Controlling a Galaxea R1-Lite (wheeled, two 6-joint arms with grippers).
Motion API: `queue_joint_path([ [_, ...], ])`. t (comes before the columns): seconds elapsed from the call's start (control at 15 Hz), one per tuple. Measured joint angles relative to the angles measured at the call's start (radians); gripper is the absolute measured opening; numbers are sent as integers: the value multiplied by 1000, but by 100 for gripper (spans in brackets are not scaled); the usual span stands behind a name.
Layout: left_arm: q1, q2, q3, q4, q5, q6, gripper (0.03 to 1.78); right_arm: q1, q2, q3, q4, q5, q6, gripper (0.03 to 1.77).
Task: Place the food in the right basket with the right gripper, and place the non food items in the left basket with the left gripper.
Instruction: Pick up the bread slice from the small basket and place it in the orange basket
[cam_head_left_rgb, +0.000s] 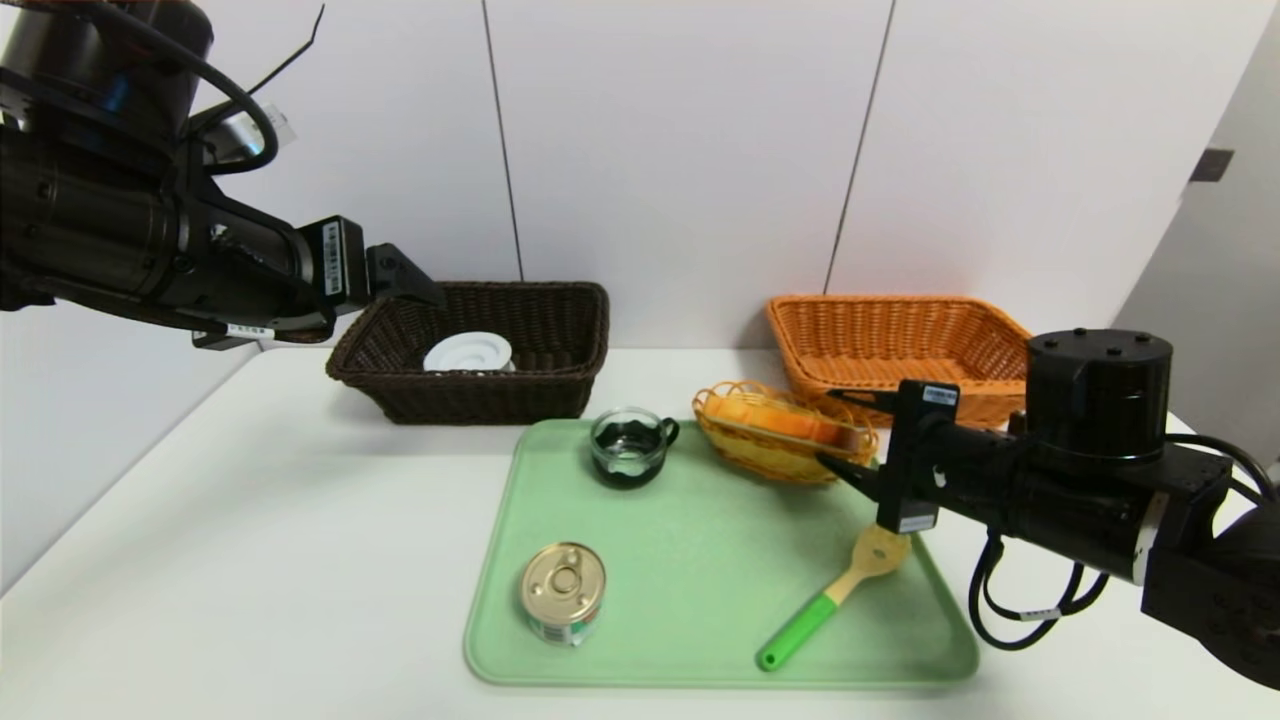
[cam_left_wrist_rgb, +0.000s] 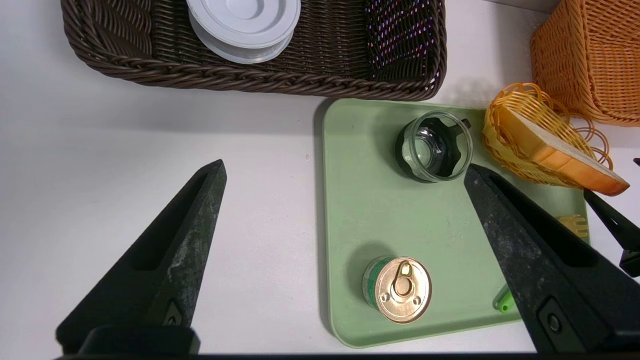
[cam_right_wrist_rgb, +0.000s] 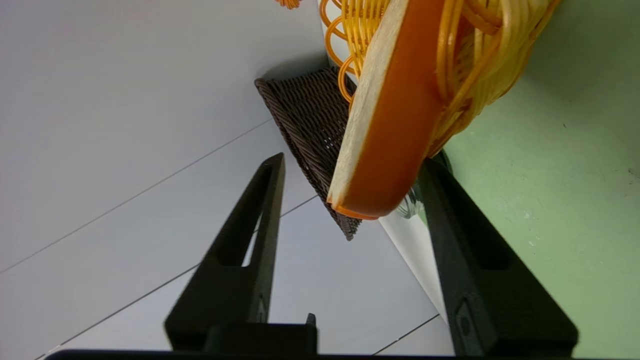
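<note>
Right tool lining up on bread in a small yellow basket

The right tool (cam_right_wrist_rgb: 353, 160) is standing open, holding nothing, its two fingers spreading around the protruding end of the bread slice (cam_right_wrist_rgb: 382, 145). The bread is lying in an oval yellow wicker basket (cam_head_left_rgb: 765, 460) at the far edge of a green tray (cam_head_left_rgb: 690, 600), near the orange basket (cam_head_left_rgb: 880, 335), where it is probably going next. One finger is sitting close to the bread and wicker; whether it is touching is hard to tell. On the other side, a gap is showing.

Doing this well likely means centring the tool so both pads are meeting the crust together, keeping wicker loops out of the grip, and closing gently, since bread may be squashing easily. Lifting straight up and slowly should keep the yellow basket from coming along.

The left tool (cam_left_wrist_rgb: 345, 170) is hanging wide open and idle near the dark brown basket (cam_head_left_rgb: 490, 395), where a white reel (cam_head_left_rgb: 468, 352) is already resting. A tin can (cam_head_left_rgb: 563, 585), glass cup (cam_head_left_rgb: 628, 450) and green-handled spoon (cam_head_left_rgb: 800, 630) are waiting on the tray, which is lying on a white bench (cam_head_left_rgb: 250, 550).
</note>
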Motion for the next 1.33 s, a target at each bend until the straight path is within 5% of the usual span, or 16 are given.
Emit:
queue_joint_path([
  [0.13, 1, 0, 0, 0, 1, -1, 169, -1, 2, 0, 0, 1, 1, 56],
  [0.2, 1, 0, 0, 0, 3, -1, 169, -1, 3, -1, 1, 1, 1, 5],
  [0.8, 3, 4, -3, -1, 5, -1, 169, -1, -33, 2, 13, 6, -2, 5],
  [1.0, 2, 3, 3, 0, 2, -3, 169, 0, -132, 1, 18, 59, -11, 5],
  [1.13, 2, 1, 11, 0, 1, -3, 169, -1, -232, 0, 26, 126, -86, 5],
  [1.33, 2, 0, 15, 0, 0, -3, 169, -37, -337, -4, 34, 174, -324, 5],
])
